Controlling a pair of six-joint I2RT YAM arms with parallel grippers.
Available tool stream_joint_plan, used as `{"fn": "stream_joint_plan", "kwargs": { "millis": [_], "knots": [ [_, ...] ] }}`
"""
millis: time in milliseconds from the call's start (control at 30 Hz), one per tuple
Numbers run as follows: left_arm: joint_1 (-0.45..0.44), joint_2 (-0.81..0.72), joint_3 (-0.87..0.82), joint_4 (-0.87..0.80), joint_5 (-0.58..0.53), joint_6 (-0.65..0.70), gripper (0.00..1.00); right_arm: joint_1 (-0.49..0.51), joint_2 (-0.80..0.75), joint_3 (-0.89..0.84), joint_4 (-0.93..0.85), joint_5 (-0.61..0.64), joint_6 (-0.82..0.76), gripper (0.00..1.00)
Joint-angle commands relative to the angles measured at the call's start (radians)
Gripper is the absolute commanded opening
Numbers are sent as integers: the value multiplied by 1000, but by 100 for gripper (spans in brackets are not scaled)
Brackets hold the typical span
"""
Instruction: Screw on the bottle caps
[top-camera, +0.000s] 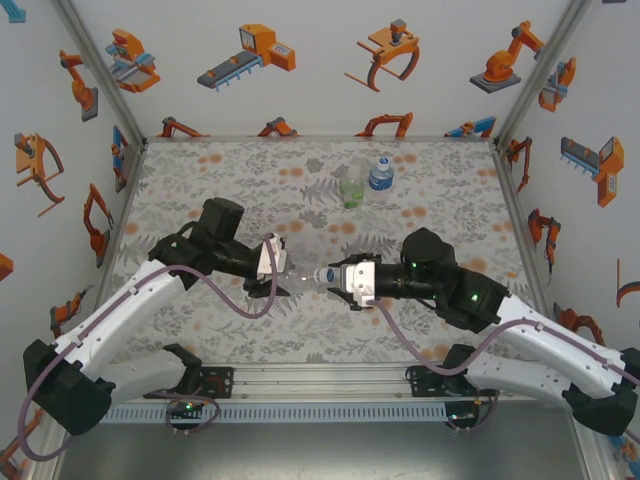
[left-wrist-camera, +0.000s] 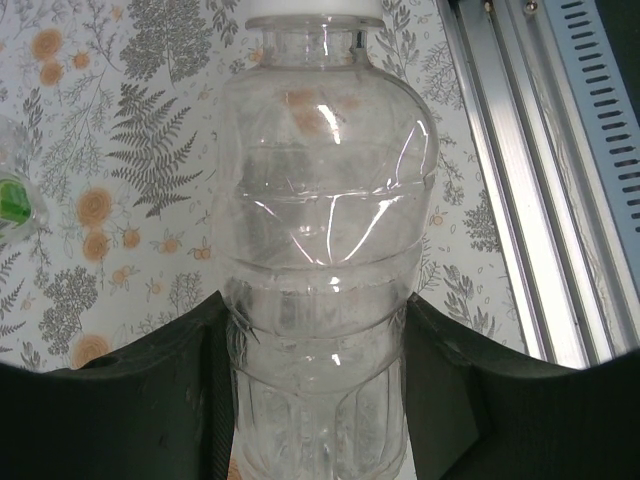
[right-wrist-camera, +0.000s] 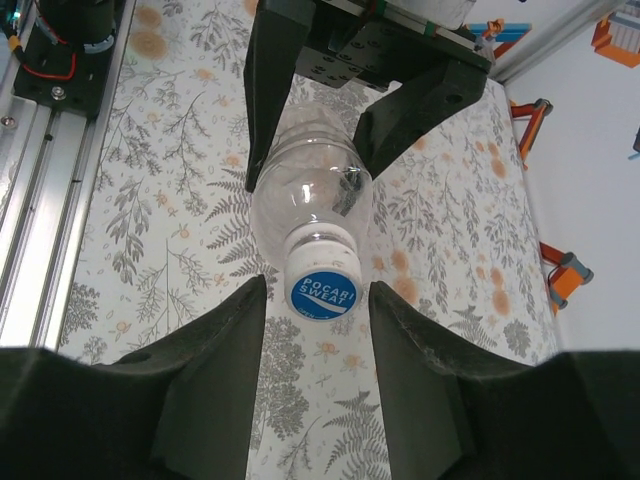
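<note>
Floral desk (top-camera: 200, 170) below, my left end effector (top-camera: 274, 264) clamped the clear bottle (left-wrist-camera: 320, 230) sideways over the middle. Its neck pointed to 3 o'clock, presumably so my right end effector (top-camera: 340, 277) could twist the cap (right-wrist-camera: 322, 288). That end effector's fingers flanked the cap, narrowly open, not yet gripping. At 12 o'clock the green-label bottle (top-camera: 352, 187) and blue-label bottle (top-camera: 380, 175) stood close together, blocking nothing.

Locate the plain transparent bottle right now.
In the top view the plain bottle is held sideways over the middle of the table, clamped by the left end effector, its cap pointing into the right end effector.
</note>
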Motion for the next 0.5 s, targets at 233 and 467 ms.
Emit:
{"fn": "stream_joint_plan", "kwargs": {
  "millis": [233,467],
  "knots": [
    [-7,2,25,-28,48,24,0,3,31,-8,41,-42,11,33],
    [-6,3,32,-28,24,9,0,4,58,-6,56,22,410,0]
  ]
}}
